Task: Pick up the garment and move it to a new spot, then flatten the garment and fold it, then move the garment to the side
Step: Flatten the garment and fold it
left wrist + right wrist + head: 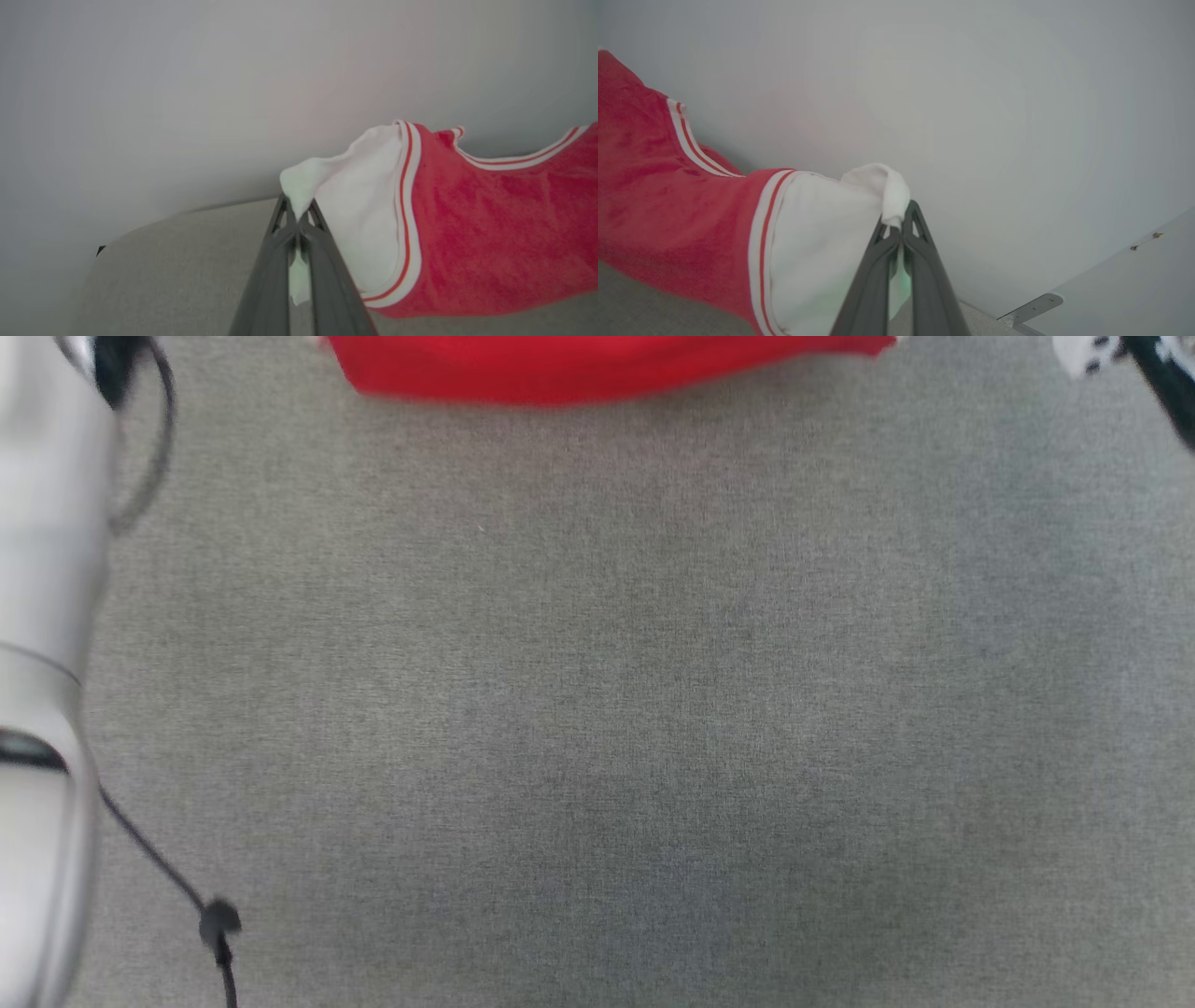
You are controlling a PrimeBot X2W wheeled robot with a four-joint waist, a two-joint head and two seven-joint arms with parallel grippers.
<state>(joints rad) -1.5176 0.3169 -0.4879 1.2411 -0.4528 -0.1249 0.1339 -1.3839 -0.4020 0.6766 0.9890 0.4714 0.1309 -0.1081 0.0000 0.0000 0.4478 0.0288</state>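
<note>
Grey woven cloth of the table (597, 709) across most of the head view, with a pale forearm (37, 616) and a thin black cable (154, 859) down the left edge. Farther up, at the top edge of that frame: the red lower hem of the garment (597, 369), blurred; whether brushing the cloth or hanging just above it, hard to say. In the left wrist view, at bottom centre, left hand (297, 219) with fingers pressed together on a fold of the white sleeve (359, 200); beyond it, toward the right, striped trim (411, 210) and then red body stretching off the frame. Mirrored in the right wrist view: right hand (896, 224) pinching the other sleeve (822, 242), red body reaching to the left edge, plain pale wall (971, 93) behind. Judged to be mid-carry toward the new spot. Best done by holding both pinches firm, moving the two hands level and at matched pace, spaced to hold the shoulder line taut without straining the thin folds, then lowering hem first onto the table and drawing back for a smooth, unbunched landing.
</note>
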